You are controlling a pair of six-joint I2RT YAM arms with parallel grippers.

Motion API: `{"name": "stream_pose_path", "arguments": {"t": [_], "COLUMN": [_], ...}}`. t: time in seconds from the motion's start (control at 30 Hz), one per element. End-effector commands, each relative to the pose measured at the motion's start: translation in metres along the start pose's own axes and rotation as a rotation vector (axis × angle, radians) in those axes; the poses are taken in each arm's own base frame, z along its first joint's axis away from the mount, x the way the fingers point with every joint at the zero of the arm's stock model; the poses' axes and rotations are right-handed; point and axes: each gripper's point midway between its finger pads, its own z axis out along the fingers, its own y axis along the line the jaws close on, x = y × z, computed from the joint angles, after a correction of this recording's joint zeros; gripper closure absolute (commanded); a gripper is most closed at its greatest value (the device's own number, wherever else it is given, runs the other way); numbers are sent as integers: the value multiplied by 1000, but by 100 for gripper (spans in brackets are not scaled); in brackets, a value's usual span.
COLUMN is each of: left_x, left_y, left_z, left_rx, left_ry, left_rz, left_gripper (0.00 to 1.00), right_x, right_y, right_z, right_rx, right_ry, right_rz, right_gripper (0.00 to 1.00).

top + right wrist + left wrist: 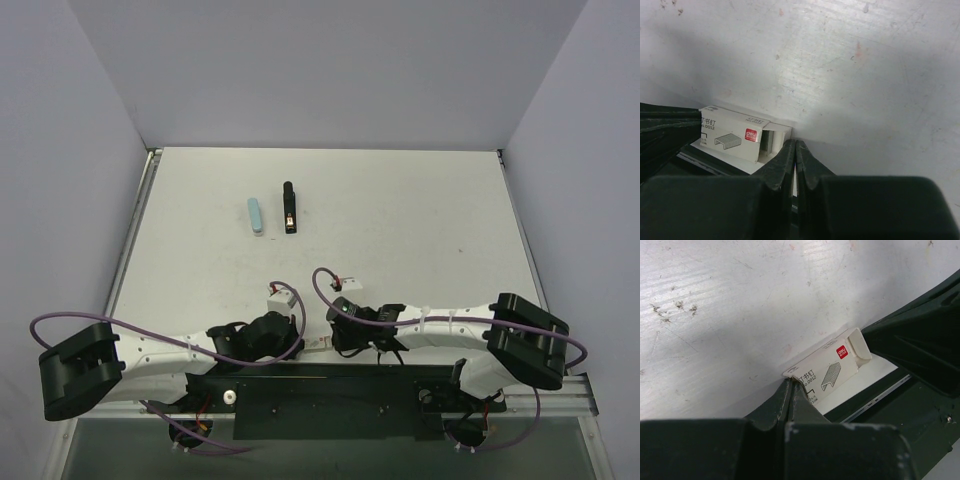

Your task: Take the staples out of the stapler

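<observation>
One stapler, one blue bar, one staple box.

We're seeing a black stapler, a pale blue bar, and right by the blackish left end effector a white staple box with red logo and grey staple drawing. The surface is scuffed off-white, cables purple.

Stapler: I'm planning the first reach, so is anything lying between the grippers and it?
Nothing visible does. The staple box sits at the tips of the shut left gripper and right gripper, at the near edge, off the way to the stapler. The blue bar lies beside the stapler, apart.
</observation>
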Motion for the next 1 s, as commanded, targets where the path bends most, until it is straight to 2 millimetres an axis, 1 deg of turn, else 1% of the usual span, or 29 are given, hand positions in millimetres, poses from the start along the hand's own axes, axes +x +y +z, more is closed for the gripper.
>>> {"name": "stream_pose_path", "arguments": {"t": [0.0,0.3,0.43,0.53,0.57,0.67,0.7,0.73,0.77,0.9,0.97], "left_x": [3,1,2,2,-1,-3,-6,-3,-5,-6,-5], "left_y": [1,0,0,2,2,8,8,14,15,23,24], "left_z": [2,3,4,2,0,-3,-5,-8,-9,-16,-17], "left_rx": [-6,-3,-4,-14,-16,-44,-49,-77,-85,-124,-133], "left_ry": [12,8,9,10,-1,-4,-16,1,-7,-3,3], "left_rz": [3,5,5,7,7,21,23,32,34,43,44], "left_gripper": [100,100,100,100,100,100,100,100,100,100,100], "right_x": [0,3,1,-1,-3,-8,-6,-7,-9,-12,-11], "right_y": [18,40,43,33,31,21,13,11,6,-2,-4], "right_z": [0,6,5,3,1,-3,-4,-6,-7,-12,-12], "right_rx": [-28,-59,-60,-21,-19,8,40,45,65,86,89], "right_ry": [5,14,8,-9,-15,-35,-30,-36,-42,-61,-61], "right_rz": [-9,-18,-25,-34,-32,-34,-39,-44,-46,-48,-49], "right_gripper": [100,100,100,100,100,100,100,99,96,91,91]}}
